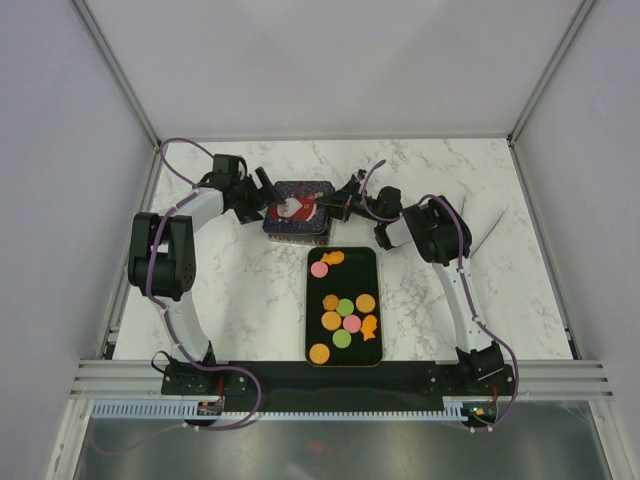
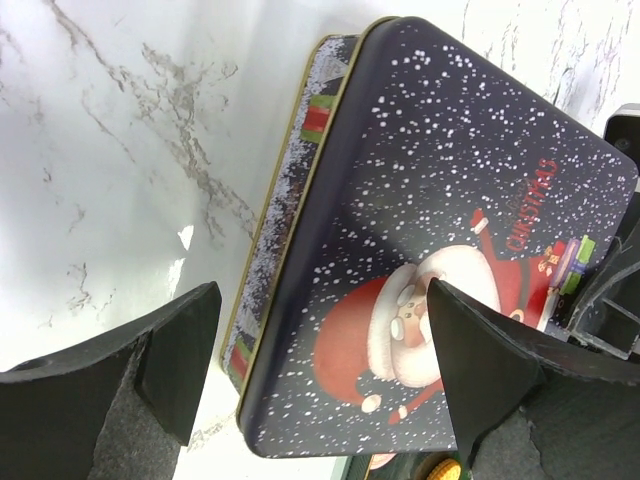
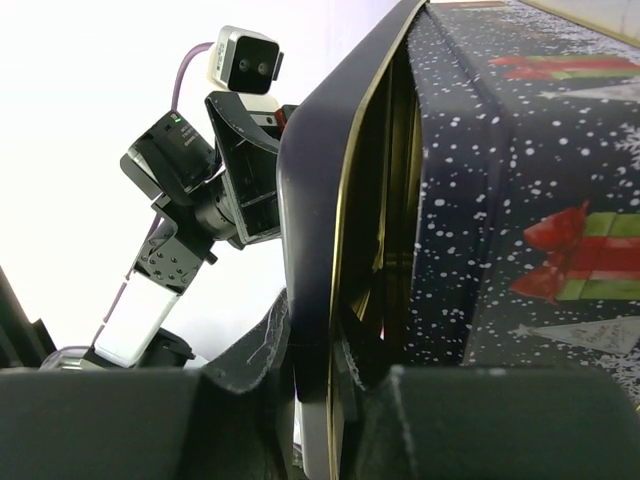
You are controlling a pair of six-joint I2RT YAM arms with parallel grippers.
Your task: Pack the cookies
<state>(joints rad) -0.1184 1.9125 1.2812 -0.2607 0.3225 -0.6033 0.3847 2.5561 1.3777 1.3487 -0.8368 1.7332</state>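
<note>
Right gripper (image 3: 320,375): pinched tight on the edge of the dark-blue, snow-speckled metal lid (image 3: 312,200), one finger on either side of the rim. Lid tilted up off the matching rectangular tin base (image 3: 540,200), with a gap open between the two on this side. Left gripper (image 2: 320,350): fingers spread wide, holding nothing, one over the white marble table (image 2: 120,150) just beside the tin, the other above the Santa picture (image 2: 400,320) printed on the lid; contact with the lid not discernible. Further out, nearer the arm bases: small flat orange, pink and green cookies (image 1: 345,308), mostly round, two fish-shaped, lying loose on a black rectangular tray (image 1: 355,275) just beside the tin.
</note>
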